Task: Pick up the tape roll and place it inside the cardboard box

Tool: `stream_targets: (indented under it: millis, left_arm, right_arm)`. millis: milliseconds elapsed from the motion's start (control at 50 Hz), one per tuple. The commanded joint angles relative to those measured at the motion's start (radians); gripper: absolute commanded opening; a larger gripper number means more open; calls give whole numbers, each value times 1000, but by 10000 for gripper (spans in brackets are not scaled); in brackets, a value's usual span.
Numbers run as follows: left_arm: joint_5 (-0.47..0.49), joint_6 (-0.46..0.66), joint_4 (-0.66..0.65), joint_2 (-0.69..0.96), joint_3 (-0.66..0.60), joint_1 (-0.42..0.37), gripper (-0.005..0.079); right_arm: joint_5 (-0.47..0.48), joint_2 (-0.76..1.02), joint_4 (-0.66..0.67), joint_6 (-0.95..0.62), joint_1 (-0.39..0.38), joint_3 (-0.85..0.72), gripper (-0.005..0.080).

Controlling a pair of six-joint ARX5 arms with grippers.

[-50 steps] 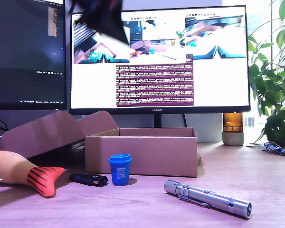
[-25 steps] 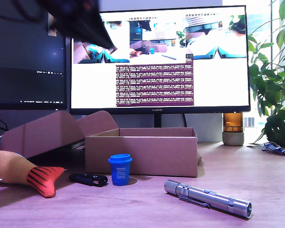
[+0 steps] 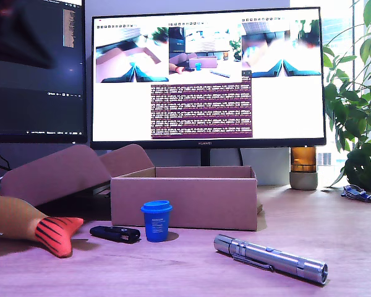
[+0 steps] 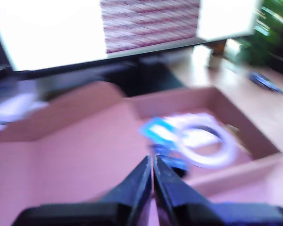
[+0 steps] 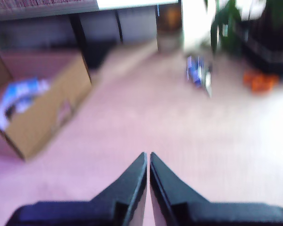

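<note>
Gone from the exterior view is an arm; both grippers (image 4: 153, 162) (image 5: 147, 157) are clenched empty, tape (image 4: 198, 139) lying in the box (image 4: 236, 176) beyond my first gripper's fingertips.

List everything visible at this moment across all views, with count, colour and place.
Low brown cardboard box: one, brown, mid-desk before the monitors.
White tape roll: one, white with blue print, inside the box.
Small blue cup: one, in front of the box.
Black key fob: one, beside the cup.
Silver flashlight: one, near the exterior view's right.
Orange fish toy: one, at the exterior view's left.
Monitors: two, behind.
Green plant: one, at the exterior view's right.
My first gripper: black, shut.
My second gripper: black, shut.
</note>
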Motion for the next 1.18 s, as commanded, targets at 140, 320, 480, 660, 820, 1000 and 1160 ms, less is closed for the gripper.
stream_targets:
  millis: [140, 320, 480, 660, 820, 1000, 1160]
  left_arm:
    - [-2, -41, 80, -143, -163, 49, -16]
    - [-53, -92, 89, -303, -297, 63, -16]
    - [-81, -134, 61, -455, -406, 63, -16]
    - [-109, -154, -64, -632, -471, 63, -16]
    - [-134, -160, -168, -764, -484, 63, -16]
    - [-164, -171, -278, -876, -484, 63, -16]
    - [-164, -169, -329, -874, -484, 63, -16]
  right_arm:
    - [1, 2, -79, 1, 0, -7, -11]
    - [1, 2, -79, 0, 0, -7, -11]
    - [1, 2, -79, 0, 0, -7, -11]
    - [1, 2, -79, 0, 0, -7, -11]
    - [1, 2, -79, 0, 0, -7, -11]
    - [1, 2, -79, 0, 0, -7, -11]
    - [1, 2, -79, 1, 0, -7, -11]
